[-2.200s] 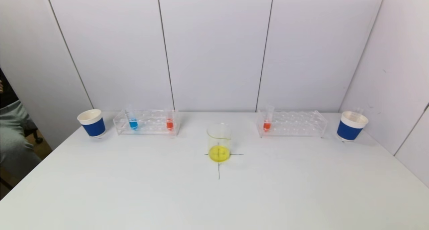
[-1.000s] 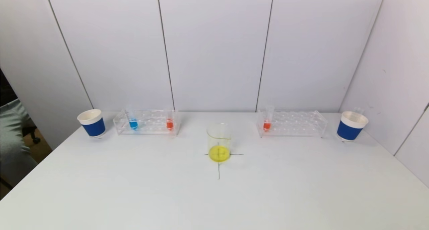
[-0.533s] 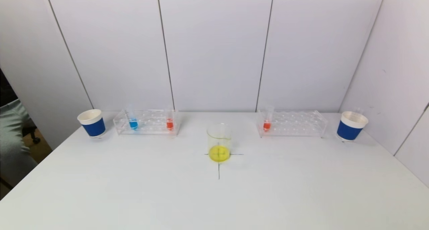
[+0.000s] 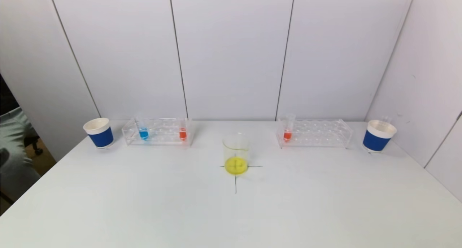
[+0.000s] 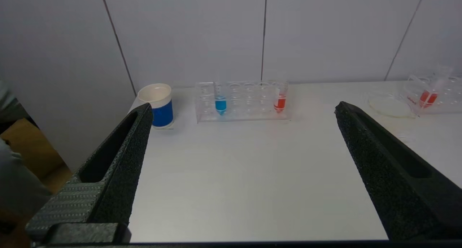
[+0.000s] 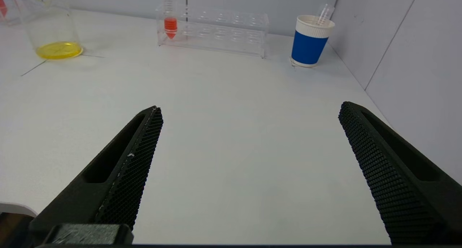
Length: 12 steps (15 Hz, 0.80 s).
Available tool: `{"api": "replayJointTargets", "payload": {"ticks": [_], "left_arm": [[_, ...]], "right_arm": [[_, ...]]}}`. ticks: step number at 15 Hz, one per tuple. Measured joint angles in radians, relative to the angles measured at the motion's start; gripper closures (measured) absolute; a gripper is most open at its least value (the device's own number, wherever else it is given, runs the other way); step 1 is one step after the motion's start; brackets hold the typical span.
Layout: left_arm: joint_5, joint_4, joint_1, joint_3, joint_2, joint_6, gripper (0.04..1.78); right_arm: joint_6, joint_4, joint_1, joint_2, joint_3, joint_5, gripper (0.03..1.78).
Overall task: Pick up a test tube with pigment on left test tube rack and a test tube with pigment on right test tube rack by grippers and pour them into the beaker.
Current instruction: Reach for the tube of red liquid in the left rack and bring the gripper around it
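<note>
The left test tube rack (image 4: 157,131) is clear plastic and holds a blue-pigment tube (image 4: 143,129) and a red-pigment tube (image 4: 182,130). The right test tube rack (image 4: 314,133) holds one red-pigment tube (image 4: 287,130) at its inner end. Between them stands the glass beaker (image 4: 236,153) with yellow liquid, on a drawn cross. Neither arm shows in the head view. My left gripper (image 5: 240,109) hangs open over the near table, far short of the left rack (image 5: 242,101). My right gripper (image 6: 249,109) is open too, well short of the right rack (image 6: 213,29).
A blue-and-white paper cup (image 4: 99,132) stands left of the left rack. Another paper cup (image 4: 378,135) stands right of the right rack with an empty tube (image 6: 323,14) in it. White walls close the back and right. A person's grey-clad legs (image 4: 14,157) show off the table's left edge.
Nothing on the table has moved. The person at the left edge has shifted slightly, and my left gripper has risen.
</note>
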<state>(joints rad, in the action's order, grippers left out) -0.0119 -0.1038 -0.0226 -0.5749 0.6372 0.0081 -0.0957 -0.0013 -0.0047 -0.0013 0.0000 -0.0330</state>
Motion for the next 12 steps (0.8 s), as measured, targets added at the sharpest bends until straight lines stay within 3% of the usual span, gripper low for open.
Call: {"api": "replayJointTargets", "payload": {"ticks": [8, 10, 12], "left_arm": [[-0.198, -0.266, -0.003, -0.047, 0.404, 0.008, 0.06], [-0.211, -0.340, -0.019, -0.051, 0.506, 0.007, 0.06], [-0.161, -0.434, -0.053, -0.051, 0.610, 0.006, 0.06]], "right_arm": [[0.000, 0.000, 0.000, 0.000, 0.000, 0.000, 0.04], [0.000, 0.000, 0.000, 0.000, 0.000, 0.000, 0.04], [0.000, 0.000, 0.000, 0.000, 0.000, 0.000, 0.04]]}}
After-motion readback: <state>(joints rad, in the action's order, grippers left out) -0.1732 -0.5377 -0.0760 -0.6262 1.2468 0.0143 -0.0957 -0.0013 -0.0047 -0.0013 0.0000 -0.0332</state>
